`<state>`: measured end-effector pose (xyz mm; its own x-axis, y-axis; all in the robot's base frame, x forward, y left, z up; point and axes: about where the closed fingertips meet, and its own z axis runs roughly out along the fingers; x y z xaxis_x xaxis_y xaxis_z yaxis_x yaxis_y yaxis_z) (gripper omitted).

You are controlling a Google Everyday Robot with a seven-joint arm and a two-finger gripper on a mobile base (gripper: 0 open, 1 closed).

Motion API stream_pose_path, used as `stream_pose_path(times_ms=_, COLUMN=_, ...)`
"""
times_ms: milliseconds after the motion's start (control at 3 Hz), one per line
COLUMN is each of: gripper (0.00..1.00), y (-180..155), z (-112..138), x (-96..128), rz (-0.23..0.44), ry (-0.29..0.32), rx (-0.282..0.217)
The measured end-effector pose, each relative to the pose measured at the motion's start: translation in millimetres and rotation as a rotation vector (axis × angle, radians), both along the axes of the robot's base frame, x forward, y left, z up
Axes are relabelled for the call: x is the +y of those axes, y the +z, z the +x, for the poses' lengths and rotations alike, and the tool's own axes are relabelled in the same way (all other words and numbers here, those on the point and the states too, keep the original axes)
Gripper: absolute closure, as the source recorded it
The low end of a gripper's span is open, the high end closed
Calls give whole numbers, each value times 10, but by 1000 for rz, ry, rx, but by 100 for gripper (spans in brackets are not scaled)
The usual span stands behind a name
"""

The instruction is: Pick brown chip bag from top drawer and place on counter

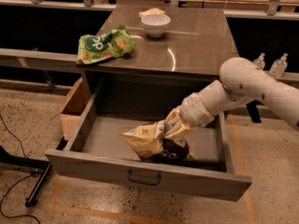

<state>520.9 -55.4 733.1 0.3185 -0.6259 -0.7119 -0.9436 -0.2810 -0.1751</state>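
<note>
The top drawer is pulled open below the counter. The brown chip bag, dark brown with a pale yellow end, is tilted up, its lower part still resting on the drawer floor near the front. My gripper reaches down into the drawer from the right on a white arm and is shut on the bag's upper edge.
A green chip bag lies on the counter's left front corner. A white bowl stands at the counter's back middle. A cardboard box sits on the floor left of the drawer. Two clear bottles stand at the right.
</note>
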Motion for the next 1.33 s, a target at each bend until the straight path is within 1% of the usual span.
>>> stream_pose_path(times_ms=333, gripper=100, y=350, z=136, x=-174, rz=10, ry=-80, rx=-105)
stream_pose_path(times_ms=667, gripper=100, y=766, z=242, x=-403, rz=-10, ry=-175, rx=-216)
stream_pose_path(times_ms=1000, gripper=100, y=1093, z=319, x=-566, rz=-33, ry=-230, rx=-300)
stream_pose_path(times_ms=1333, gripper=100, y=1658, z=535, x=-773, rz=-93, ry=-265, rx=-456)
